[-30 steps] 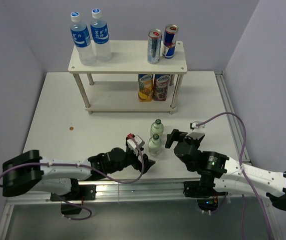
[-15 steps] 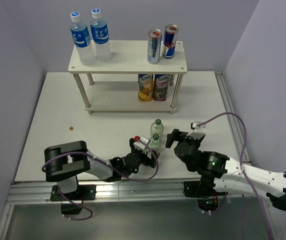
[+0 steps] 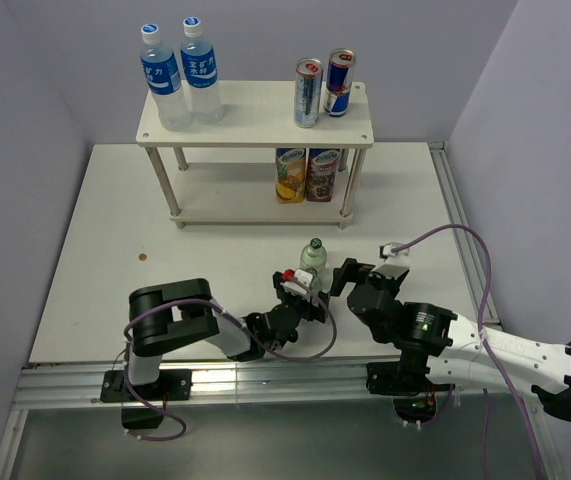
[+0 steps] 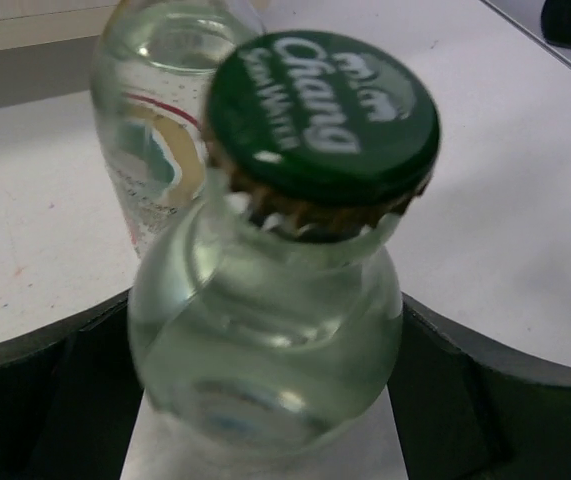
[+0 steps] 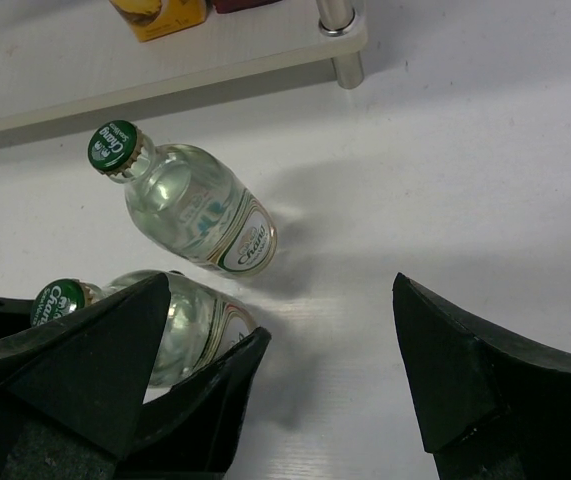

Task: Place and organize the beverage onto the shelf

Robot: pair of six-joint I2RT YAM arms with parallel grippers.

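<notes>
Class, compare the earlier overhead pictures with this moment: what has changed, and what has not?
The left arm folded in, bringing the left pincer forward round the nearer glass bottle; whether it grips yet is unclear. The right pincer stayed open, and the farther bottle and the stocked shelf stayed put.
</notes>
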